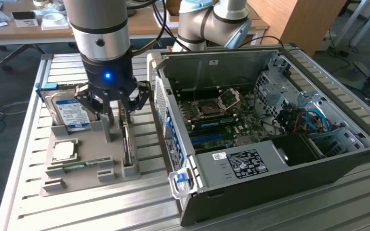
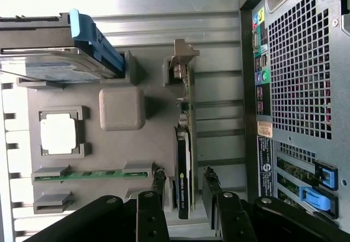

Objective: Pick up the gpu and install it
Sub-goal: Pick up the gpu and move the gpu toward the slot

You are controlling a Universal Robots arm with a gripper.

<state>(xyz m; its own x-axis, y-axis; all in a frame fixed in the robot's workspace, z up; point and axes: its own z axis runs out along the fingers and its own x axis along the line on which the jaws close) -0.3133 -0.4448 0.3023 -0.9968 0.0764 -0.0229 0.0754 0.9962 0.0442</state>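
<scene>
The gpu (image 2: 184, 165) is standing on its long edge in a slot of the grey holder tray (image 2: 156, 138), at the side nearest the computer case (image 2: 301, 72), with its silver bracket at the far end from the wrist camera. And the gripper (image 2: 184, 177) is right down over it: the fingers (image 2: 210, 184) are spread apart, one on each side of the card, with a sliver of daylight showing on both sides, so they straddle it with no squeeze. From the exterior view, the gpu (image 1: 127, 144) sits under the gripper (image 1: 117, 127), just beside the open case (image 1: 269, 159) with its motherboard exposed. Further out on the tray (image 1: 75, 180), there's the blue-labelled hard drive (image 1: 69, 113), a square processor chip (image 1: 65, 150) and a memory stick (image 1: 82, 165). Everything rests on the slatted metal counter (image 1: 108, 207).
</scene>
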